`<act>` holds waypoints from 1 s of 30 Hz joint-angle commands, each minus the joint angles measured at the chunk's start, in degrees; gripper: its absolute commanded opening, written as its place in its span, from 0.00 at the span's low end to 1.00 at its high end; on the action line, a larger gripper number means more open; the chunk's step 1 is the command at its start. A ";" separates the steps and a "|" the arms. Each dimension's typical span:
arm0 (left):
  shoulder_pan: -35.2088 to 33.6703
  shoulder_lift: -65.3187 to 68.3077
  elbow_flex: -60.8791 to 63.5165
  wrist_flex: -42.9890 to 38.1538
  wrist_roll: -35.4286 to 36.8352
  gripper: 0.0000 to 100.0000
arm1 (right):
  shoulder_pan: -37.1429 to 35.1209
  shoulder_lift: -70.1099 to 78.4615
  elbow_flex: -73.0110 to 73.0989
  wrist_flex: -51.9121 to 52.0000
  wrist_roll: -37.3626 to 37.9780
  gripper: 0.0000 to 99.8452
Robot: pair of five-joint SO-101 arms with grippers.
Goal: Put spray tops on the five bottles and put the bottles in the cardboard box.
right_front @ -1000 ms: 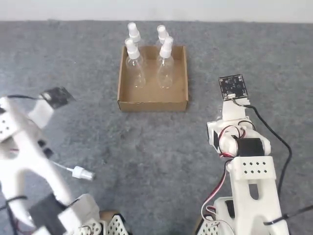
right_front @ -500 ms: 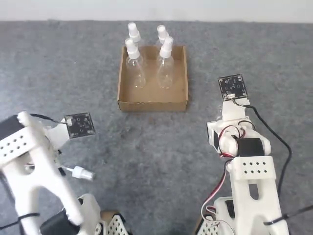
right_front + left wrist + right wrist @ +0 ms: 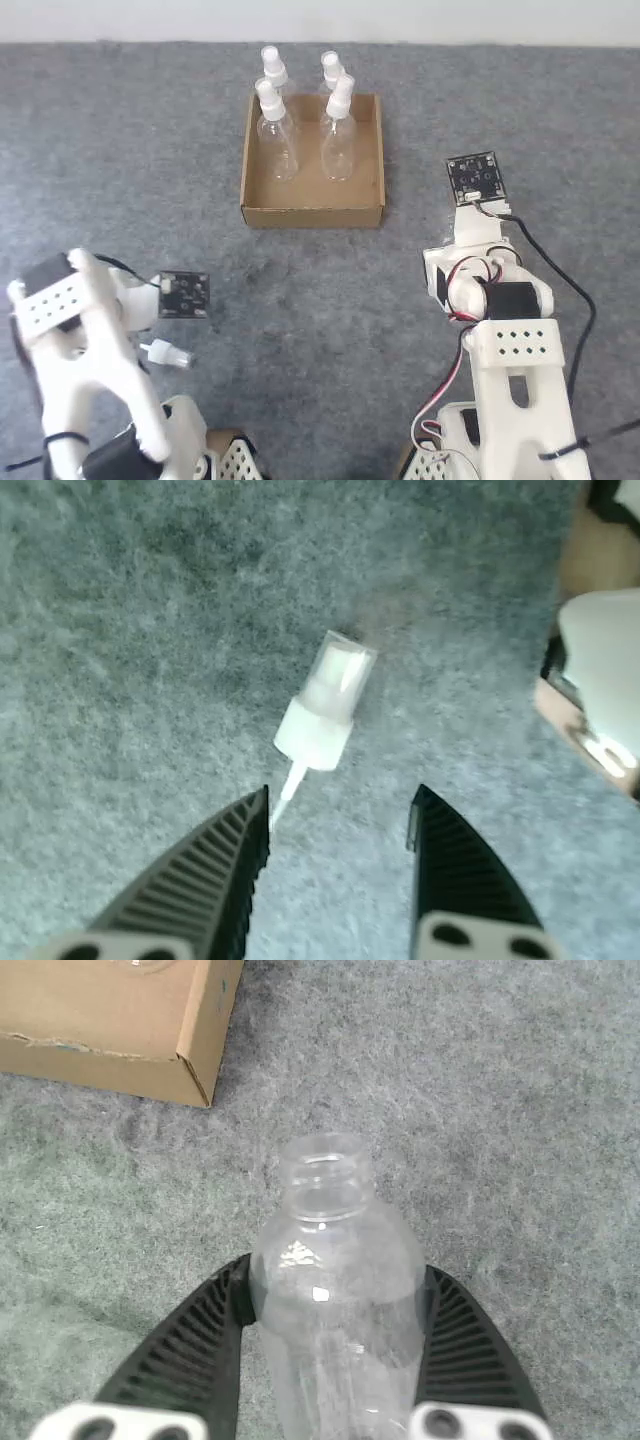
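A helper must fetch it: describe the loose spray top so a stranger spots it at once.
Find the box at the far middle of the carpet, then come near and left. The spray top lies there on its side by the left gripper, the only top not on the boxed bottles.

We see a cardboard box [image 3: 312, 213] at the far middle of the grey carpet [image 3: 300, 300]. Four bottles [image 3: 338, 150] stand upright in it, each wearing a white spray top [image 3: 341, 95]. At the near left, the left arm [image 3: 85, 340] leans over a loose spray top [image 3: 166, 353] lying on its side on the carpet, just beside the arm's white frame. The right arm [image 3: 495, 300] stands at the near right, well apart from the box.
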 commanded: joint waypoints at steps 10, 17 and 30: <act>6.15 -2.02 12.00 -15.91 -0.70 0.21 | 0.75 -1.27 2.46 -6.20 2.55 0.12; 6.15 -2.55 16.22 -21.45 -0.53 0.14 | 0.75 -1.27 2.46 -6.20 2.64 0.12; 6.24 -2.64 12.18 -21.27 11.87 0.01 | 0.75 -1.27 2.46 -6.20 2.55 0.12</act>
